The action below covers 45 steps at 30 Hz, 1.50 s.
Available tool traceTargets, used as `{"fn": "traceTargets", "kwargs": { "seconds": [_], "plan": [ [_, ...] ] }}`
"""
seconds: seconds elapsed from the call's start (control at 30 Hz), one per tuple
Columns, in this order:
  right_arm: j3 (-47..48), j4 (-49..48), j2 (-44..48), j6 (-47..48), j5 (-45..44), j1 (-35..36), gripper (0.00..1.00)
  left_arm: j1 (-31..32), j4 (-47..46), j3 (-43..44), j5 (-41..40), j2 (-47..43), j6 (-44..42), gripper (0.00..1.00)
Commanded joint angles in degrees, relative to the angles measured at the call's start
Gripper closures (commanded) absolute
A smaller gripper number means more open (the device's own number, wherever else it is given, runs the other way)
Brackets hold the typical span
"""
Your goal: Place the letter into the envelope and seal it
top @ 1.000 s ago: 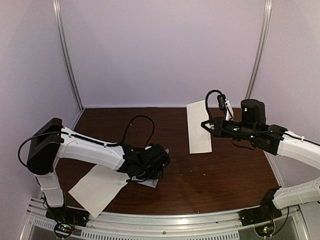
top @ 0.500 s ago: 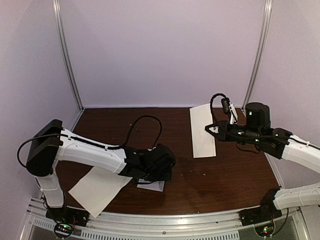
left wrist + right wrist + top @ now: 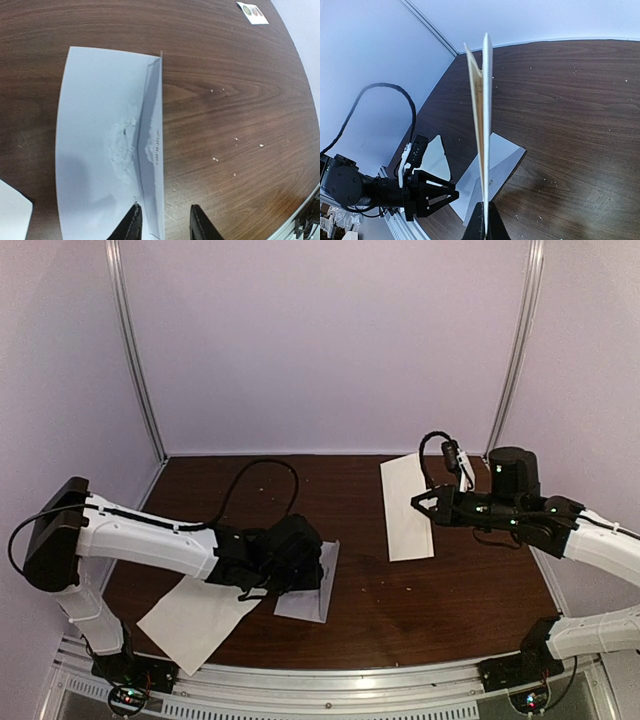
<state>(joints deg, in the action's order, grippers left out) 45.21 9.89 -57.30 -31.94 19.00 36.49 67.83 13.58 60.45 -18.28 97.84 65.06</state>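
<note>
The pale grey envelope (image 3: pixel 100 140) lies flat on the brown table, its long flap standing slightly up along one edge; it also shows in the top view (image 3: pixel 315 598) and in the right wrist view (image 3: pixel 500 162). My left gripper (image 3: pixel 165 225) is open and empty just above it, its fingers either side of the envelope's flap edge; it also shows in the top view (image 3: pixel 312 575). My right gripper (image 3: pixel 485 222) is shut on the folded white letter (image 3: pixel 485 110), held edge-up in the air above the table at centre right (image 3: pixel 405 505).
A plain white sheet (image 3: pixel 190 618) lies at the front left, partly under the left arm. A small card of round stickers (image 3: pixel 252 12) lies far ahead of the left gripper. The left gripper (image 3: pixel 432 192) shows in the right wrist view, beside the envelope.
My left arm has drawn back to the left, uncovering more of the envelope. My right gripper carried the letter slightly right, then held still.
</note>
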Motion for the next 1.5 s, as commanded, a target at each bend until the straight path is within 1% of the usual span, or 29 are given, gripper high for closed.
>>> {"fn": "traceTargets", "kwargs": {
  "seconds": [0.0,0.23,0.4,0.83,1.3,1.47],
  "plan": [
    [0.7,1.1,0.6,-0.2,-1.7,0.0,1.0,-3.4,-1.9,-2.4,1.6,0.0,-2.3,0.68],
    [1.3,1.0,0.1,-0.6,-1.9,0.0,1.0,-3.7,3.8,2.7,0.0,6.0,-5.9,0.74],
    [1.5,1.0,-0.1,-0.9,-1.8,0.0,1.0,-3.7,4.1,4.7,0.9,8.9,-7.3,0.75],
    [1.4,0.8,-0.4,-1.5,-1.5,0.4,1.0,-3.7,-0.6,8.7,4.4,12.7,-12.5,0.78],
    [1.0,0.2,-1.1,-2.0,-1.2,1.0,1.0,-3.2,-4.4,9.0,6.7,15.4,-13.1,0.81],
    [0.8,-0.2,-1.7,-2.1,-1.2,1.3,1.0,-2.8,-4.6,10.6,6.9,16.0,-13.9,0.84]
  ]
}}
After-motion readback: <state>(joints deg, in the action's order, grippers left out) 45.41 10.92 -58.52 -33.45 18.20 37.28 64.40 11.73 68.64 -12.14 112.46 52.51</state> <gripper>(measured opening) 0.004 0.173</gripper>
